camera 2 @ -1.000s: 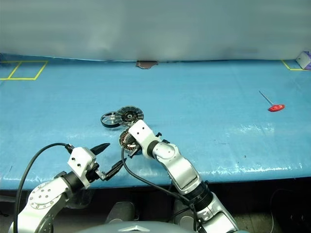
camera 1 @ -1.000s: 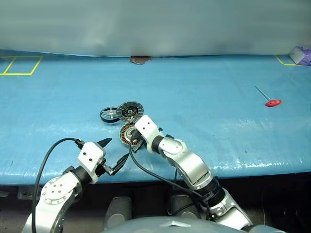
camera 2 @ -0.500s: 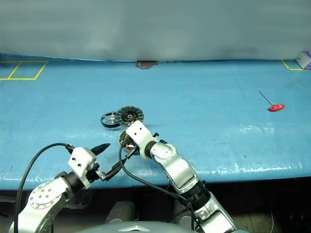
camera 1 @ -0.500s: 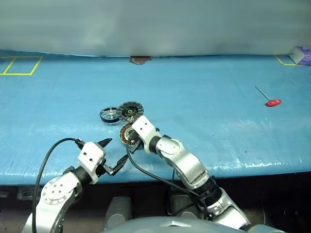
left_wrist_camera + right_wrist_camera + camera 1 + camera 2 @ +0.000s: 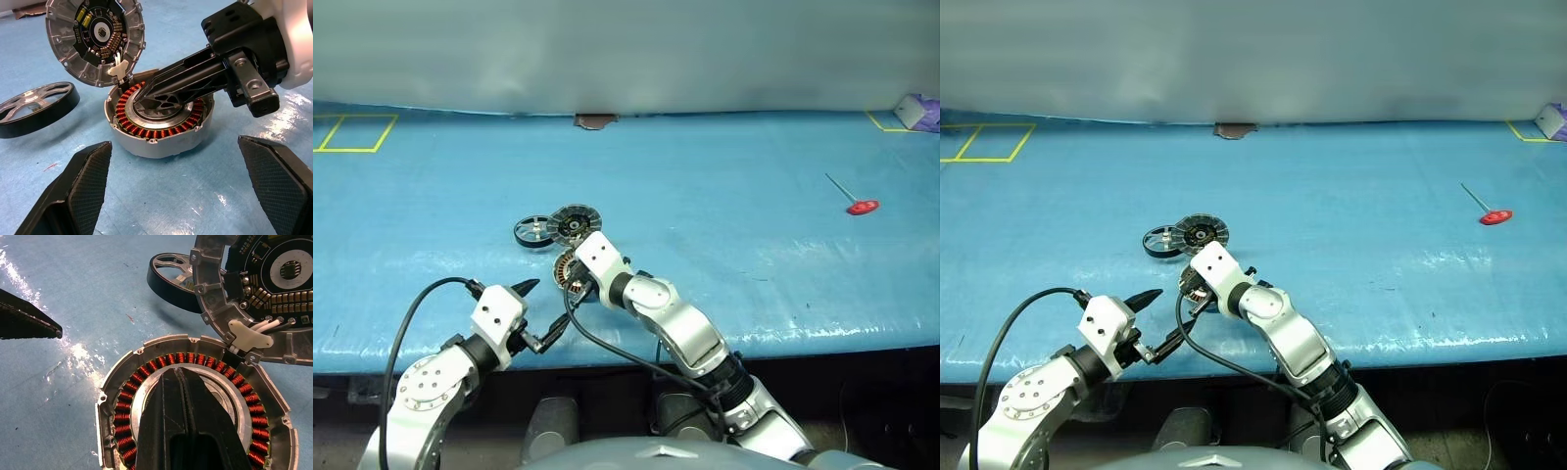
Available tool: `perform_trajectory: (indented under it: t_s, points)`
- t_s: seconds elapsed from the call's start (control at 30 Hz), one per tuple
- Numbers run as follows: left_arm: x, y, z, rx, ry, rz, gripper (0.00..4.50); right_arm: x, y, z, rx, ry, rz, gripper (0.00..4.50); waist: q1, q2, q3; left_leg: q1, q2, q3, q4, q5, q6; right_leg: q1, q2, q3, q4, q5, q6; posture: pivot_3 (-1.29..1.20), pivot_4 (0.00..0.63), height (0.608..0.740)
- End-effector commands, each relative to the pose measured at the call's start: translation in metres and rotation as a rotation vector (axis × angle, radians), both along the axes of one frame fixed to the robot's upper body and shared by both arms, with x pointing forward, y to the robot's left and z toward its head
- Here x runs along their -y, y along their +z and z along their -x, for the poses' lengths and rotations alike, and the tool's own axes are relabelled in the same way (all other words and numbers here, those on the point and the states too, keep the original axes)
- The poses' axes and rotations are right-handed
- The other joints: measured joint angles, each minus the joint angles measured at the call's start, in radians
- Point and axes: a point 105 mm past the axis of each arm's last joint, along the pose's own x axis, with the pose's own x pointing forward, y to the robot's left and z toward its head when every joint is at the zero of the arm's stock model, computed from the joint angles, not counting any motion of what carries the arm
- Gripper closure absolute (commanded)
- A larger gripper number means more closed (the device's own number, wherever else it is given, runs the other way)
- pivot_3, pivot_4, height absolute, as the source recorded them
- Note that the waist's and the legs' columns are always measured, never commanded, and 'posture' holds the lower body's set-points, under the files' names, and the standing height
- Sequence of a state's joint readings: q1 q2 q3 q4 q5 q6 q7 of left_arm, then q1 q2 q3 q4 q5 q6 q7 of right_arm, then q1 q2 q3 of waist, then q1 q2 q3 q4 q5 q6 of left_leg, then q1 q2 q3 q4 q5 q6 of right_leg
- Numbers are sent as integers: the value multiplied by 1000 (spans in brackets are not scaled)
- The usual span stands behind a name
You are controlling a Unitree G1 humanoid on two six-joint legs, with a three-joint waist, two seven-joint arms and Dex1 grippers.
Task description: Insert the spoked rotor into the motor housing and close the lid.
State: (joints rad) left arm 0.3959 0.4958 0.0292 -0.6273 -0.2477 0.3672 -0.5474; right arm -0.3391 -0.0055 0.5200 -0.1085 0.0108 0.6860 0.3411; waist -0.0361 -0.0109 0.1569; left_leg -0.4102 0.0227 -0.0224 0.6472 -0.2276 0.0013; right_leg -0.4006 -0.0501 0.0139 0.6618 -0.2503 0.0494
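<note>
Right gripper (image 5: 146, 93) planted in the open motor housing (image 5: 161, 132); spoked rotor (image 5: 36, 107) not yet in.

You have the right gripper's two black fingers pressed together, their tips resting inside the silver centre of the motor housing, within its ring of copper windings. The lid (image 5: 95, 39) stands tilted open at the housing's far edge, joined to it by white wires, its circuit-board face toward you. The spoked rotor lies flat on the blue table (image 5: 724, 196), just beside the lid and housing, touching neither gripper. Your left gripper (image 5: 548, 313) hovers near the table's front edge with fingers spread wide and empty, aimed at the housing. A red-handled tool (image 5: 855, 199) lies well apart on the right.
</note>
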Motion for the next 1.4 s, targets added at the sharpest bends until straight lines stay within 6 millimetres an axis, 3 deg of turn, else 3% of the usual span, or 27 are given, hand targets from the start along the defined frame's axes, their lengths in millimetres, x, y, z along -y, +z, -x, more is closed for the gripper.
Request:
perform_trajectory:
  t_s: [0.03, 0.27, 0.4, 0.63, 1.07, 1.4]
  points:
    - [4, 7, 0, 22, -20, 15, 0, 1, -6, 4, -49, 2, -22, 4486, 0, 0, 0, 0, 0, 0, 0, 0, 0, 0, 0, 0, 0, 0, 0, 0, 150, 740]
    - [3, 6, 1, 16, -25, 15, 0, 7, 25, 11, -8, 12, -133, 4486, 1, 0, 0, -1, 3, 0, 0, 0, 0, 0, 0, 0, 0, 0, 0, 0, 150, 740]
    - [3, 6, 1, 13, -31, 15, 0, 12, 33, 11, 12, -1, -142, 4486, 1, 0, 0, -1, 3, 0, 0, 0, 0, 0, 0, 0, 0, -1, 1, 0, 150, 740]
    - [3, 6, 0, 15, -38, 11, 0, 15, 28, 8, 8, -29, -125, 4486, 0, 0, 0, -1, 3, 0, 0, 0, 0, -1, 1, 1, 0, 0, 0, 0, 150, 740]
    - [-2, 7, 0, 25, -13, 4, 0, 3, 12, 2, -18, -10, -107, 4486, 0, 0, 0, -1, 3, 0, 0, 0, 0, -1, 2, 1, 0, 0, 0, 0, 150, 740]
    - [-8, -2, 7, 42, 37, 6, 0, 0, 4, 4, -38, 2, -86, 4486, 0, 0, 0, -1, 4, 0, 0, 0, 0, -1, 2, 2, 0, -1, 0, 0, 150, 740]
